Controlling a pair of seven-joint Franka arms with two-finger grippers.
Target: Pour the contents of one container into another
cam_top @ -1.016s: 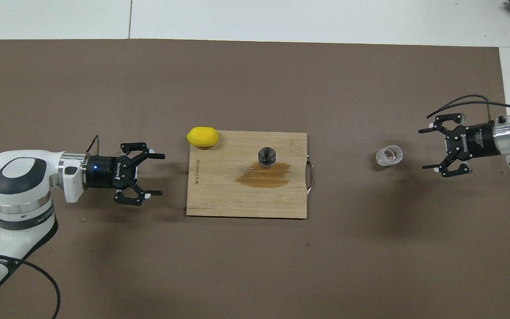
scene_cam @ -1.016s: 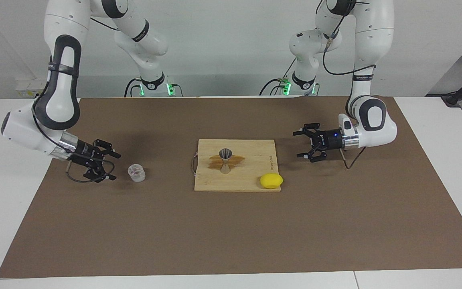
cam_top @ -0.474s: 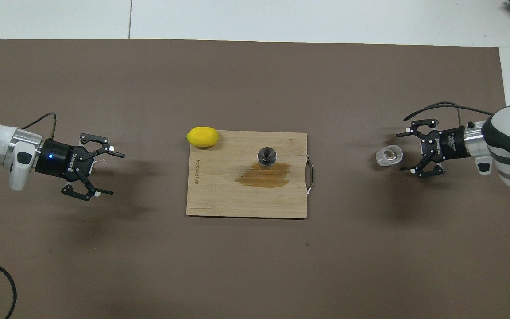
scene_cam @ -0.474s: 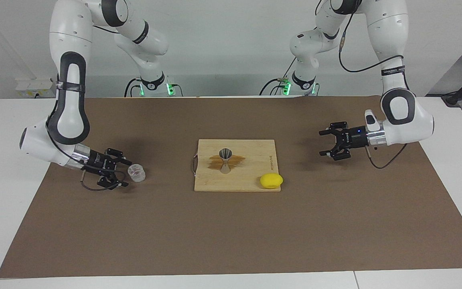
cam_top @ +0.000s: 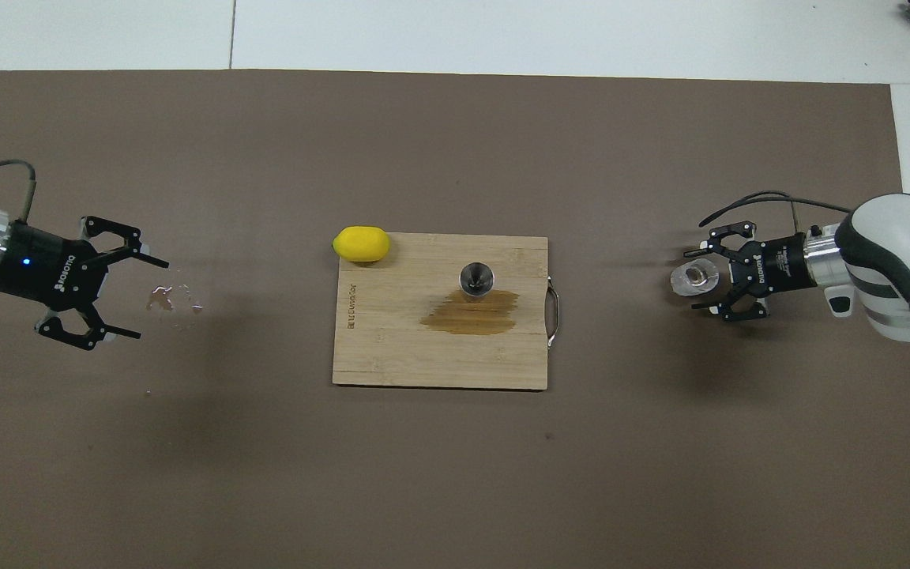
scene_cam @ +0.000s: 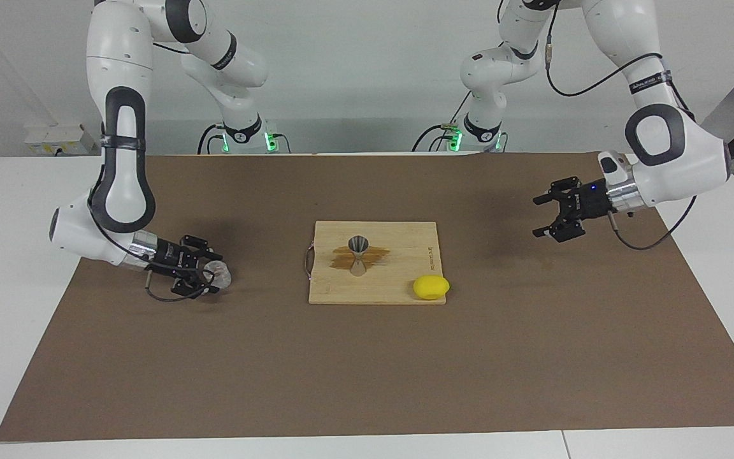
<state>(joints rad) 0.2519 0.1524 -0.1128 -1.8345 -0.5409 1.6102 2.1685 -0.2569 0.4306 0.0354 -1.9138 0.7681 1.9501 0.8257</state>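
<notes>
Facing view: my right claw (scene_cam: 204, 273) sits low on the bench, its open fingers around the cup (scene_cam: 220, 275) but not yet closed, well off the board (scene_cam: 405, 294) toward the right arm's end. Next I squeeze, then carry it to the jigger (scene_cam: 359, 253) on the board. Left claw (scene_cam: 550, 215) draws back and up, open.

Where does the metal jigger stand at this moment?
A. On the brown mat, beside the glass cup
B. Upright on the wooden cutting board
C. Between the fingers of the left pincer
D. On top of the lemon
B: the metal jigger stands upright on the wooden cutting board, next to a dark wet stain, with no pincer near it.
</notes>
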